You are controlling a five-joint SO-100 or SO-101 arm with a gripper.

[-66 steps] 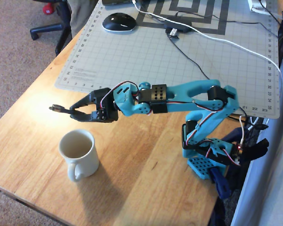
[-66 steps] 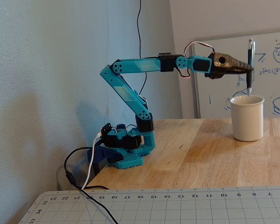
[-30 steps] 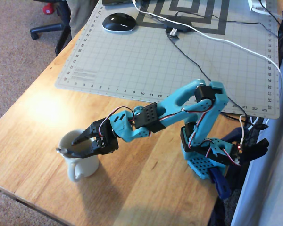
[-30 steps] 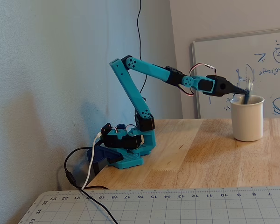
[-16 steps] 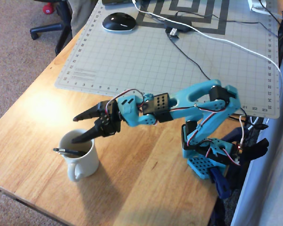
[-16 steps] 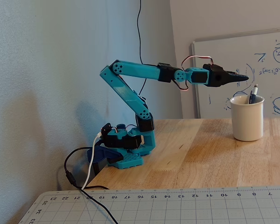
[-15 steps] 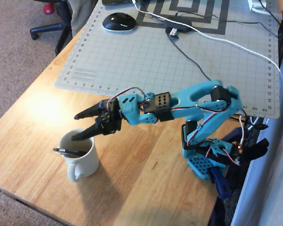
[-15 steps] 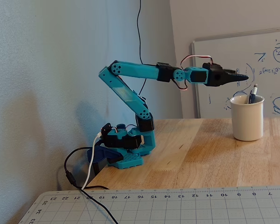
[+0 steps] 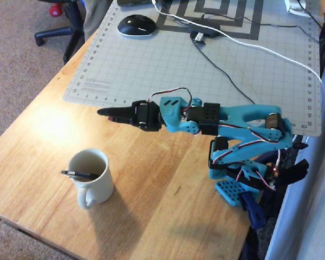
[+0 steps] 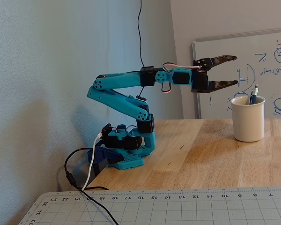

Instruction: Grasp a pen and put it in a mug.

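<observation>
The cream-white mug (image 9: 92, 176) stands on the wooden table near its front left in the overhead view, handle toward the table edge. It also shows in the fixed view (image 10: 247, 118) at the right. The dark pen (image 9: 80, 174) rests inside the mug, leaning on the rim, its silvery end sticking out; in the fixed view the pen (image 10: 253, 95) pokes up above the rim. My gripper (image 10: 230, 71) is open and empty, held high in the air, left of and above the mug. In the overhead view the gripper (image 9: 105, 112) points left, beyond the mug.
A grey cutting mat (image 9: 206, 59) covers the far part of the table, with a black and white mouse (image 9: 136, 25) and black and white cables (image 9: 216, 33) on it. The arm's blue base (image 9: 244, 184) sits at the right edge. A whiteboard (image 10: 253, 61) stands behind.
</observation>
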